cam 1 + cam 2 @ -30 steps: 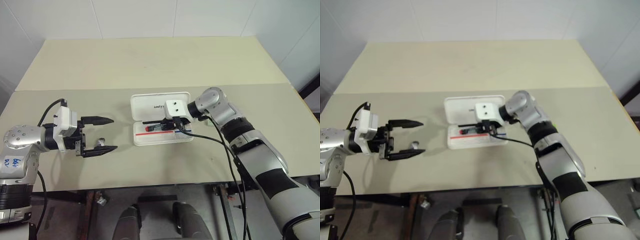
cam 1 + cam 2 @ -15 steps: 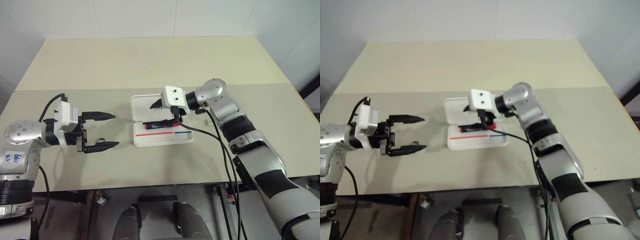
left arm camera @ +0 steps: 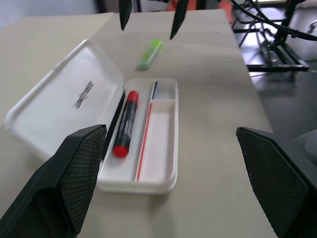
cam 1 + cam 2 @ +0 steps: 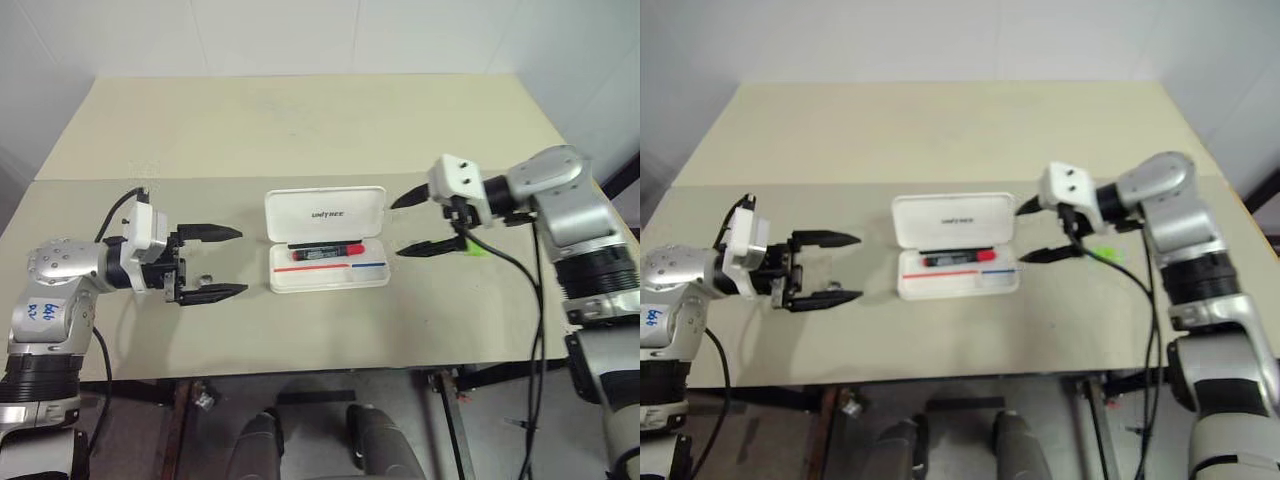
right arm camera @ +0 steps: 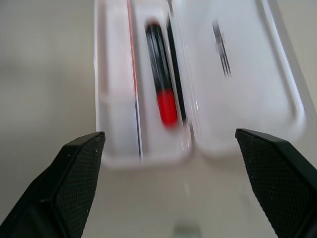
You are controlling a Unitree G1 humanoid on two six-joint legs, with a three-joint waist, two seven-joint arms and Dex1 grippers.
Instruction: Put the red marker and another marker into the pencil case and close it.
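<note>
On my left, the left gripper (image 4: 222, 262) hovers with jaws spread, empty. Next I see the white hard-plastic pencil case (image 4: 327, 252) lying open, "UNITREE" printed on its lid, the black-barrelled red marker (image 4: 322, 250) inside. The right gripper (image 4: 412, 224) hangs wide apart beside the pale green marker (image 3: 150, 53) on the beige table (image 4: 300, 130).

A beige surface (image 4: 300, 130) with a seam across it stands against a white tiled wall (image 4: 280, 35); dark floor (image 3: 287, 89) lies beside.
</note>
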